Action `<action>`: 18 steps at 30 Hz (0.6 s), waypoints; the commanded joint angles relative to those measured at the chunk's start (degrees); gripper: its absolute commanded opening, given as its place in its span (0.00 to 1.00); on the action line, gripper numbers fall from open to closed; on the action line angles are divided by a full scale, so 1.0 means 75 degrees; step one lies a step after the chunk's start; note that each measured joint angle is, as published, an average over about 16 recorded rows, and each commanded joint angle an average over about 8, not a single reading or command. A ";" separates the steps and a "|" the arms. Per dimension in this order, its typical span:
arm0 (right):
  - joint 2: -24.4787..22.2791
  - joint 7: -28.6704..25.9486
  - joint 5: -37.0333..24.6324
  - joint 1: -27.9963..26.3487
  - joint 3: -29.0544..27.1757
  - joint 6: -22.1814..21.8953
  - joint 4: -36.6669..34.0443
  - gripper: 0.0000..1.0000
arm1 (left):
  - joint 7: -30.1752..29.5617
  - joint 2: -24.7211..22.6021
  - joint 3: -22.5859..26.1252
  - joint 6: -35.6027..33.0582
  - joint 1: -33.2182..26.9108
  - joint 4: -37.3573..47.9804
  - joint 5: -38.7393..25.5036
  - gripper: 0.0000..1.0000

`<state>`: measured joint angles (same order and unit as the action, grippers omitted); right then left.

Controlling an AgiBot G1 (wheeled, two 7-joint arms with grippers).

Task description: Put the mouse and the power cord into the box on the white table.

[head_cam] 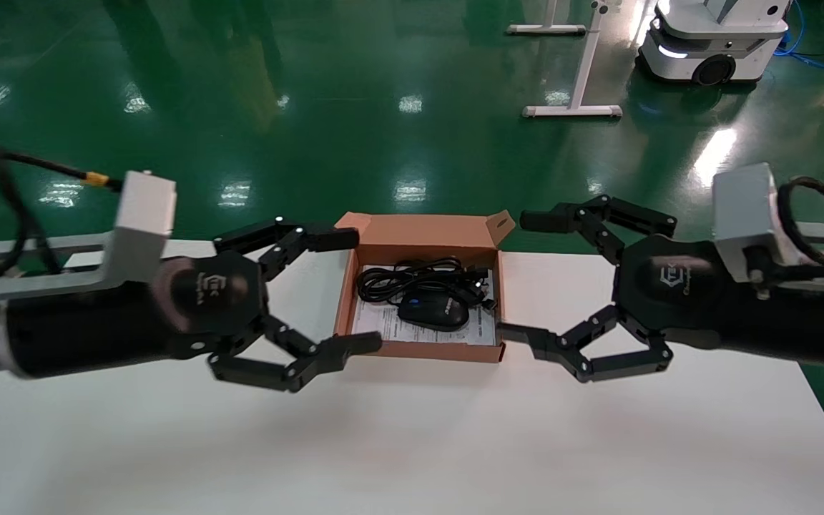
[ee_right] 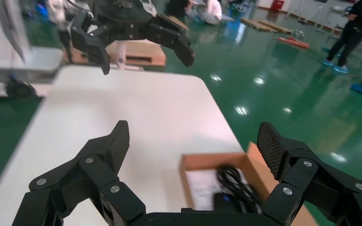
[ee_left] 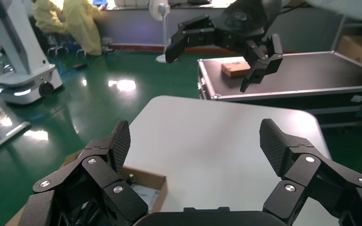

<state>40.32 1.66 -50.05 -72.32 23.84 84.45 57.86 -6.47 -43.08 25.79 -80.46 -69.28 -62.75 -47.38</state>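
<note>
The brown box [head_cam: 419,234] stands open at the far edge of the white table [head_cam: 412,443]. Inside it the black mouse [head_cam: 432,310] with a blue wheel lies on a white sheet, and the coiled power cord [head_cam: 412,277] sits just behind it. My left gripper [head_cam: 355,290] hovers open at the box's left side, holding nothing. My right gripper [head_cam: 524,277] is open and empty at the box's right side. The right wrist view shows the box [ee_right: 207,160], the cord [ee_right: 233,181] and the mouse [ee_right: 224,200] below the right gripper [ee_right: 193,141]. The left wrist view catches only a box corner [ee_left: 146,176].
Green floor surrounds the table. A white mobile robot base [head_cam: 712,43] and white stand legs [head_cam: 573,107] lie beyond the far edge. A black flight case [ee_left: 287,75] with a small cardboard block on it stands past the table's right end.
</note>
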 commanded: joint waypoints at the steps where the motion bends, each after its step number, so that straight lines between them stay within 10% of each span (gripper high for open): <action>1: -0.0109 -0.0254 0.0168 0.0220 -0.0160 0.0025 0.0322 1.00 | -0.0100 0.0189 -0.0229 -0.0123 0.0181 -0.0253 0.0129 1.00; 18: -0.0833 -0.1845 0.1305 0.1681 -0.1232 0.0199 0.2447 1.00 | -0.0571 0.1164 -0.1434 -0.0759 0.1122 -0.1597 0.0803 1.00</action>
<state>34.46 -11.48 -40.89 -60.48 15.18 85.85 75.10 -10.75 -34.58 15.37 -86.01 -61.10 -74.32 -41.50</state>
